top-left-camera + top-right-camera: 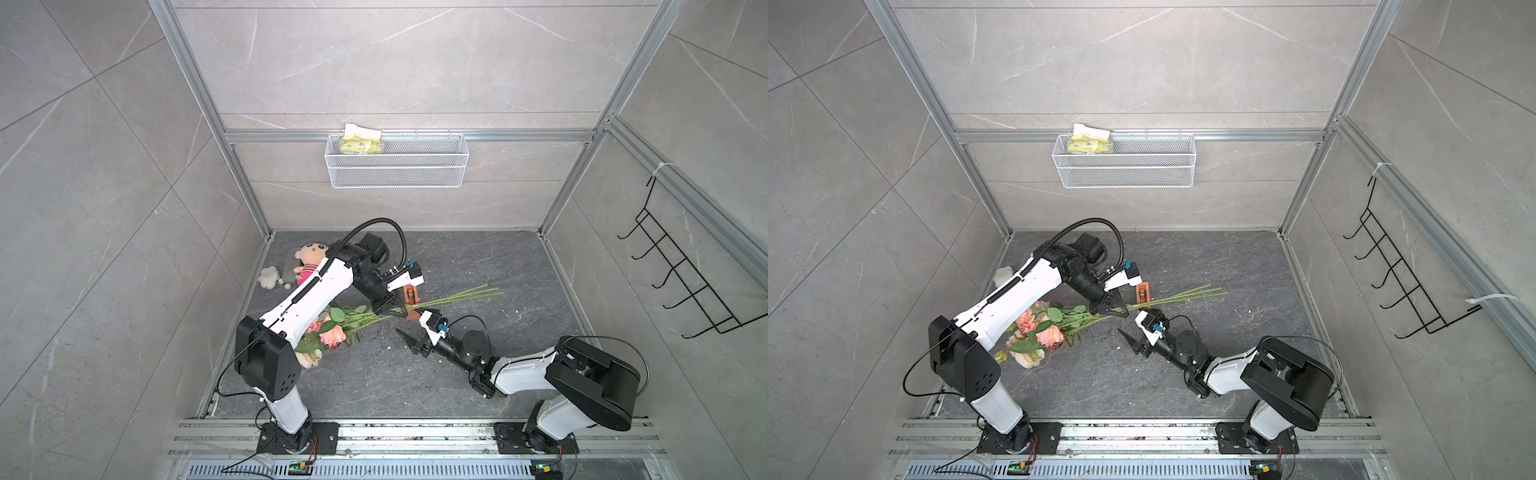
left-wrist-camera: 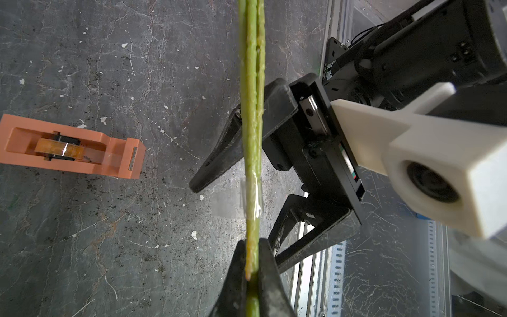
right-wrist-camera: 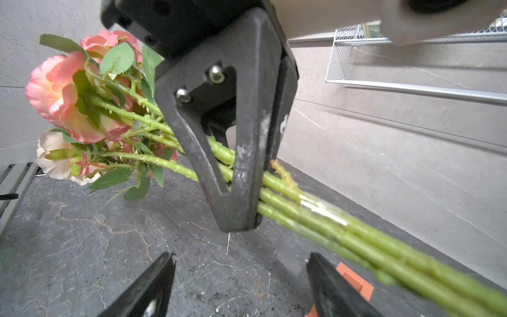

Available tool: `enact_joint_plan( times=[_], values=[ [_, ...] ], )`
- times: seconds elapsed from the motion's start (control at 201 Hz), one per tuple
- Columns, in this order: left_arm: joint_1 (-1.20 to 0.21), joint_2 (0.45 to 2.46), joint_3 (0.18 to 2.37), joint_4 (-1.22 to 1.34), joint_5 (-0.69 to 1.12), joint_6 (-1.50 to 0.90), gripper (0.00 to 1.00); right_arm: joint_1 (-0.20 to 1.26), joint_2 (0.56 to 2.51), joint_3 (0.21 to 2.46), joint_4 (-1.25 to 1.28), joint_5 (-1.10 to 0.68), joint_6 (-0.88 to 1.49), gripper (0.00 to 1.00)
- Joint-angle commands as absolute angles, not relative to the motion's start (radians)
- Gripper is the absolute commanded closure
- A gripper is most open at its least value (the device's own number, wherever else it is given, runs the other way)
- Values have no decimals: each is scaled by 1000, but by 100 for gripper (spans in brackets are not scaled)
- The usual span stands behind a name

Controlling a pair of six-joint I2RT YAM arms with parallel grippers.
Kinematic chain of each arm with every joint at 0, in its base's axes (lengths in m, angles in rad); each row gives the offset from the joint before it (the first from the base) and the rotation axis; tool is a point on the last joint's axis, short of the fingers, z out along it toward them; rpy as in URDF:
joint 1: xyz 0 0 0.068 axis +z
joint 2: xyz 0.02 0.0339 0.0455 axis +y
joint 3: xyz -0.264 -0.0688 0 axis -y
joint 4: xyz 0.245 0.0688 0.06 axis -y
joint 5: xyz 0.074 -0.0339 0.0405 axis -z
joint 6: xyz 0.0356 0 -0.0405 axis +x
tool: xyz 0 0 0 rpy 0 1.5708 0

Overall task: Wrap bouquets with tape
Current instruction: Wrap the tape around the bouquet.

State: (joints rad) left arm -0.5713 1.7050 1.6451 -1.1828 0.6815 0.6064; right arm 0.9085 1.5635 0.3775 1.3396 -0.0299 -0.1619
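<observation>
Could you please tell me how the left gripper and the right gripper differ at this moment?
The left gripper is shut, while the right gripper stands open. The left gripper clamps the bouquet stems between its fingers; the right gripper holds nothing and sits beside the stems without touching them. Both are black, with two pointed fingers, and they are close to each other.

The left gripper (image 2: 252,274) squeezes the green stems (image 2: 251,109), which have a bit of clear tape (image 2: 253,197) stuck around them. The right gripper (image 2: 234,223) is beside them, fingers (image 2: 219,164) spread wide. The orange tape dispenser (image 2: 71,148) sits on the dark desk (image 2: 109,247).
</observation>
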Motion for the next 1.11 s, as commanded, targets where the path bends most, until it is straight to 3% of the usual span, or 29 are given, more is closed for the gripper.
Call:
enact_joint_plan(
  times=[0.0, 0.811, 1.1],
  values=[
    [-565, 1678, 1649, -1218, 721, 616, 100, 907, 1580, 395, 1400, -57, -189, 21],
    [-557, 1691, 1617, -1195, 691, 601, 100, 905, 1501, 334, 1433, -154, -202, 43],
    [-557, 1691, 1605, -1200, 692, 604, 100, 905, 1454, 361, 1372, -133, -216, 44]
  ],
)
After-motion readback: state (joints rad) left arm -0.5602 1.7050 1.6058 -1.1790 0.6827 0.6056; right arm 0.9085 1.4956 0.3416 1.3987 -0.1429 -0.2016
